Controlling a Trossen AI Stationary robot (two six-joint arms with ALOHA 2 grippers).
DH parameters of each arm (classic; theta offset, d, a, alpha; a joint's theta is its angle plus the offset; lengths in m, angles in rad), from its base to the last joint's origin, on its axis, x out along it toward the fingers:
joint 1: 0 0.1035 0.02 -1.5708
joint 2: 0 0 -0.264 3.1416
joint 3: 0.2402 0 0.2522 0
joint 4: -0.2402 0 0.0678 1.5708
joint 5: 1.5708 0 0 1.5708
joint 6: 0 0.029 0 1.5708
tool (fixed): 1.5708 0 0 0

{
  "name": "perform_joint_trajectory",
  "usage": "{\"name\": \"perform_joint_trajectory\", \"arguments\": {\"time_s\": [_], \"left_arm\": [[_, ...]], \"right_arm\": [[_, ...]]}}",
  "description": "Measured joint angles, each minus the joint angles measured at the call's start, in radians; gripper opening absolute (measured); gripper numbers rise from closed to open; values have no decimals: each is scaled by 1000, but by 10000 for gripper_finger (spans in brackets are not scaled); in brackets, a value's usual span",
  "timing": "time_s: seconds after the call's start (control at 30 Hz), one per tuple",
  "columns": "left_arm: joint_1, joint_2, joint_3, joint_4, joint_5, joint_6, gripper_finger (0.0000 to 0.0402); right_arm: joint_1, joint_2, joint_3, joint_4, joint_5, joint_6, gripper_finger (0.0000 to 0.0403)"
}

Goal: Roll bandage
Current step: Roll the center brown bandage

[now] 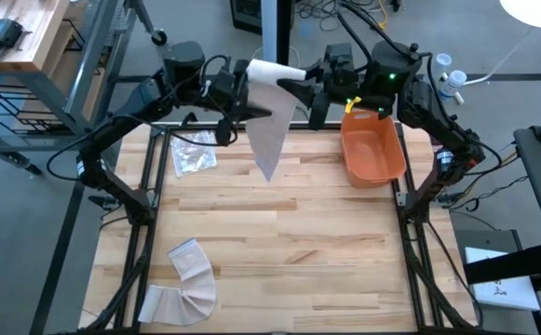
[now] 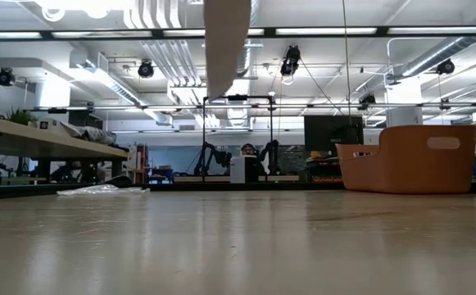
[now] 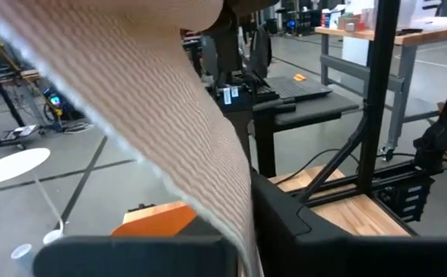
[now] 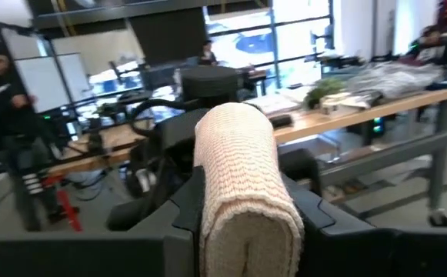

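White bandage roll (image 1: 275, 71) lies crosswise at upper centre, pinched by right gripper (image 1: 300, 86); left gripper (image 1: 243, 96) apparently clamps its hanging tail.

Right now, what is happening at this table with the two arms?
Both arms are raised over the far edge of the table, rolling a bandage. The right gripper is shut on the rolled part, while the left gripper is shut on the bandage next to it. The loose tail hangs down without reaching the table. An orange bin, a plastic wrapper and another bandage lie untouched.
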Motion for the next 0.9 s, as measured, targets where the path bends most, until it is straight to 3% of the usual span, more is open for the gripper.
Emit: {"name": "perform_joint_trajectory", "arguments": {"time_s": [0.17,0.33,0.47,0.73,0.9], "left_arm": [[0,-14,0,-9,-7,-10,26],[0,-26,1,-14,-7,-14,5],[8,-25,1,-35,-13,-14,11],[65,-47,1,-56,-14,-14,119],[86,-47,1,-33,-84,13,204]], "right_arm": [[0,-2,0,0,6,-39,95],[0,-2,0,4,116,-115,93],[0,-1,0,32,126,-182,94],[0,0,0,55,129,-323,95],[0,0,0,60,119,-431,93]]}}
